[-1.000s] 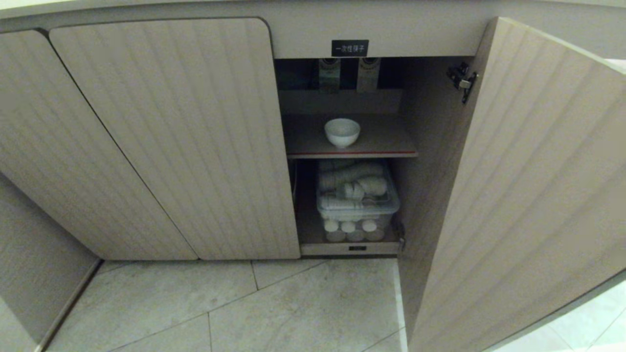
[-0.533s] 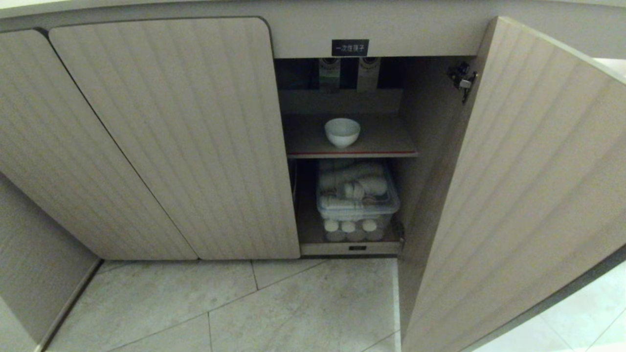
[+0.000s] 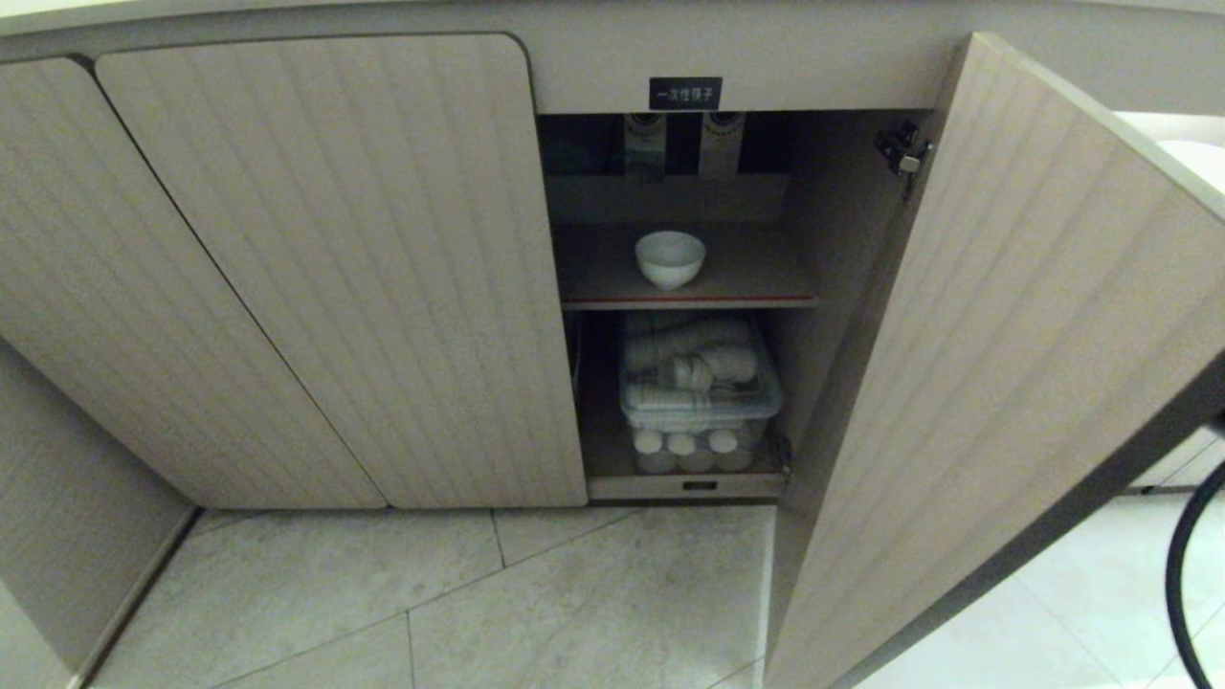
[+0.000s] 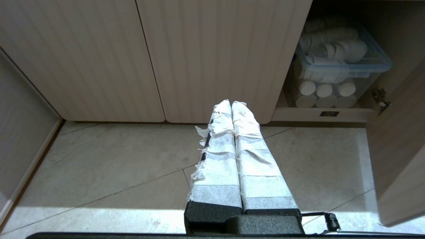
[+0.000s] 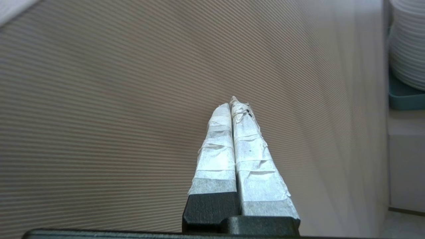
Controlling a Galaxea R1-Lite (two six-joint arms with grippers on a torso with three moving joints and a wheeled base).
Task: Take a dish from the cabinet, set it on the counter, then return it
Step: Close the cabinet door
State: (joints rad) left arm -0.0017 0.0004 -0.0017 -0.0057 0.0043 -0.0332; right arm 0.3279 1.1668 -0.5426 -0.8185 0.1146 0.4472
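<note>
The right-hand door of the cabinet has swung a little further shut than it was a moment ago, and its low corner now sits further to the left on the floor. A black cable has also come into sight at the far right edge of the head view. The way into the cabinet is still open, and I think the next job is to finish shutting the door. The dish sits upright on the upper shelf, near the middle, with nothing touching it. Under that shelf is a clear box full of white cups. The right pincer is clenched tight and holds nothing; it sits close to the ribbed face of the door, but I cannot tell if it touches it. A stack of white plates shows to the far right of that door. The left pincer is clenched too, with nothing in it, parked low over the floor in front of the closed doors
</note>
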